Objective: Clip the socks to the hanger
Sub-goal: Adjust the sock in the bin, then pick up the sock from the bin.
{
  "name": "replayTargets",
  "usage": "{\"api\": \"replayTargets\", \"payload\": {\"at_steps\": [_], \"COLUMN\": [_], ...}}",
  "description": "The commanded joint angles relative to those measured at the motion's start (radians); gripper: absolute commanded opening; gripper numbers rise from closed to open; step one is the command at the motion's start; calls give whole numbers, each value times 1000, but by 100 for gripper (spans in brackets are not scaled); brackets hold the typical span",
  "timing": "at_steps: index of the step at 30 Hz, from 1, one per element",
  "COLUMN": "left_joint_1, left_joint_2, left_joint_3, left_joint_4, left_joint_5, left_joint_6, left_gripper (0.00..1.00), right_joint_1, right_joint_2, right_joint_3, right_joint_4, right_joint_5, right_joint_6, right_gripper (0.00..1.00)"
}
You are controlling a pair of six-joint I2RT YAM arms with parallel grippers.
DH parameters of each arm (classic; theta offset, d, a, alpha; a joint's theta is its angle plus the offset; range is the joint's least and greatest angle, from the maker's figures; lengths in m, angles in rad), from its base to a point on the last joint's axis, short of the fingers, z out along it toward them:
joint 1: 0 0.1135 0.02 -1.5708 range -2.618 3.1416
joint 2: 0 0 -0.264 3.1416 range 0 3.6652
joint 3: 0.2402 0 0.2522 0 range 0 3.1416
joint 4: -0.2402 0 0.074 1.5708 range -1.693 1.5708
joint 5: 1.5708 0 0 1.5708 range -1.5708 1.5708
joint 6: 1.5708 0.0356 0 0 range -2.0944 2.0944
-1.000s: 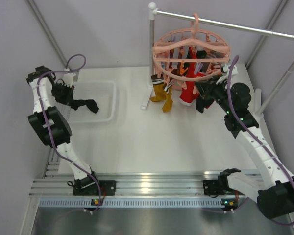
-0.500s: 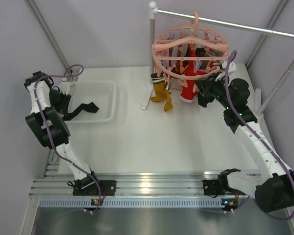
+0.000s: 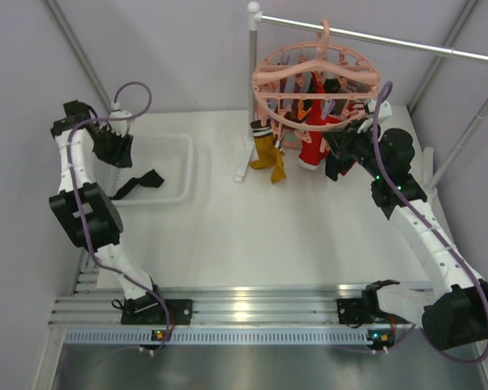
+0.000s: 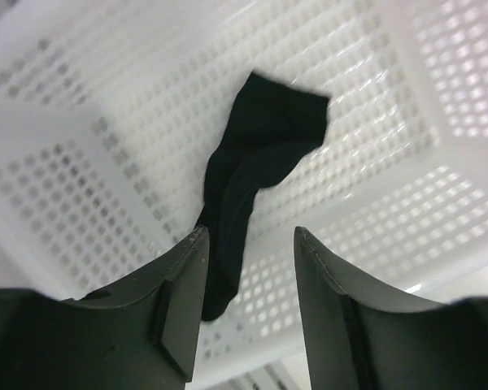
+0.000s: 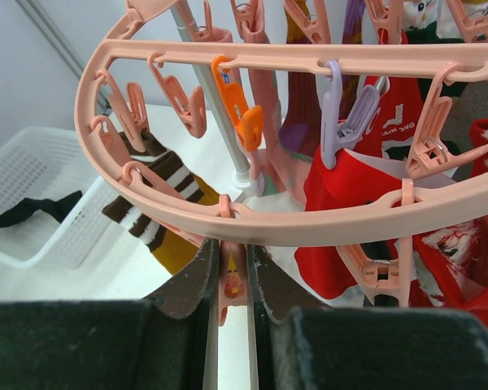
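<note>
Our left fingers (image 4: 179, 309) hang spread over a limp black sock (image 4: 256, 154) in the mesh basket (image 4: 439, 97), at the table (image 3: 228, 236)'s far-left corner. Our raised right fingers (image 5: 191, 284) pinch a plastic clip (image 5: 232, 288) on the round pink hanger (image 5: 309, 219), far right.

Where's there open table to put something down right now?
Widest bare stretch: the table's middle, between the white basket, the hanger and the near rails. Crowded: under the hanger, where socks dangle by the right tool, and in the basket, which holds a black sock under the left tool.
</note>
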Motion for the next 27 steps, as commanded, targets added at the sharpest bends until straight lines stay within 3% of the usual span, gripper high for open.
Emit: {"api": "replayTargets", "payload": {"at_steps": [1,8,14,27], "left_joint_1": [-113,-200,-200,-196], "left_joint_2": [18,153,232,251], "left_joint_3": [2,-1,44,-87], "left_joint_4": [93,236,172,196], "left_joint_5": [56,-95,-208,-219], "left_joint_6": [-78,-149,-118,-118], "left_gripper": [51,51,49,49], "right_joint_1": [-17,-16,-16,-17], "right_joint_2": [7,1,-3,-13], "right_joint_3": [47,42,42,41], "right_joint_4": [14,12,1,-6], "right_joint_5": [-6,2,11,16], "right_joint_6": [-8,0,-2,-14], "right_gripper": [0,0,0,0]}}
